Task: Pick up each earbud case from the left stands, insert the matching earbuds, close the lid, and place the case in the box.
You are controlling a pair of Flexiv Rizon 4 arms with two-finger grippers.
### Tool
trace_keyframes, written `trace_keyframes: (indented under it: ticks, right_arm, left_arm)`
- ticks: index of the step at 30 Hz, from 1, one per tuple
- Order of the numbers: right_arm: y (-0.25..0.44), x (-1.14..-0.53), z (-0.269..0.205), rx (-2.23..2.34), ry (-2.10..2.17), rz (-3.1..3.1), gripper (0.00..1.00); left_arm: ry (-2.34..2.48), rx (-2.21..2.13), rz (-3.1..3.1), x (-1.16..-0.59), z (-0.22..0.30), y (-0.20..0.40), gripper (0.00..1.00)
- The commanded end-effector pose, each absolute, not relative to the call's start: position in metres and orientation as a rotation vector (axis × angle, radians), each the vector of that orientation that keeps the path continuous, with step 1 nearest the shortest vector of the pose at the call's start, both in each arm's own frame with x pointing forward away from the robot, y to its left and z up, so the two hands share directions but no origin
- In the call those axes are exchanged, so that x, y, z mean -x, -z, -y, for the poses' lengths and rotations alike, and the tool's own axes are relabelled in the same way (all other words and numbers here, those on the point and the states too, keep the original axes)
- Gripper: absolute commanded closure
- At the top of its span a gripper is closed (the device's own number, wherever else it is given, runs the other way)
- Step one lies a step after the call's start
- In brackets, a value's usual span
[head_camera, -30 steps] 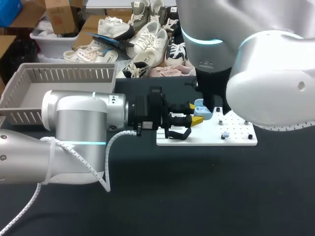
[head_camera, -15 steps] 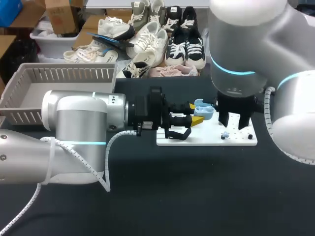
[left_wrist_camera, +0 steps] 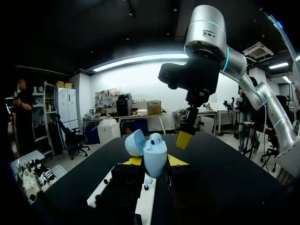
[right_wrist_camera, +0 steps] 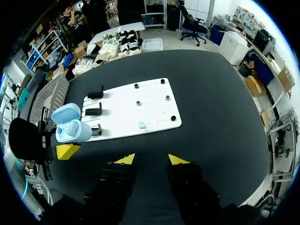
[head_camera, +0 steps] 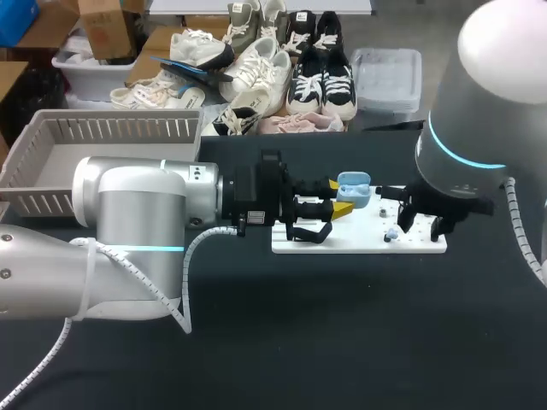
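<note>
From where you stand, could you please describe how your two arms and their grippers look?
The left arm and right arm are smooth silver-grey cylinders with glowing cyan rings at the joints and white spiral-wrapped cables alongside. The left gripper and right gripper are black, each with two fingers ending in bright yellow tips.

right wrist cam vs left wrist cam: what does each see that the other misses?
Right wrist only: the black stands on the white board, the grey box, and that the right claw is open and empty. Left wrist only: the right arm from outside, hanging beyond the earbud case. Both: that light-blue earbud case, lid open, held in the left claw, plus the white board.
</note>
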State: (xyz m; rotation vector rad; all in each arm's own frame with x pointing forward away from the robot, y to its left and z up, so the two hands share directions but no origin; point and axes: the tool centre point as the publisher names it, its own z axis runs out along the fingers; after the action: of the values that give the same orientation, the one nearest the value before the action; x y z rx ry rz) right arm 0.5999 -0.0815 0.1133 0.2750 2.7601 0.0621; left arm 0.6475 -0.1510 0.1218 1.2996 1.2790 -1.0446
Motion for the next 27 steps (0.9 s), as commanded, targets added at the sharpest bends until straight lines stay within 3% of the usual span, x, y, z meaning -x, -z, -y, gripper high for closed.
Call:
trace_keyframes:
  ticks: [1,27]
  right_arm:
    - [-0.095,-0.609,0.085,-0.257,-0.165,-2.747,0.6]
    - [-0.052,-0.642,0.074,-0.35,-0.305,-2.772,0.63]
  left_arm:
    - [1.041,-1.295,-1.278,-0.647,0.151,-0.121,1.0]
    - [1.041,-1.295,-1.278,-0.647,0.151,-0.121,1.0]
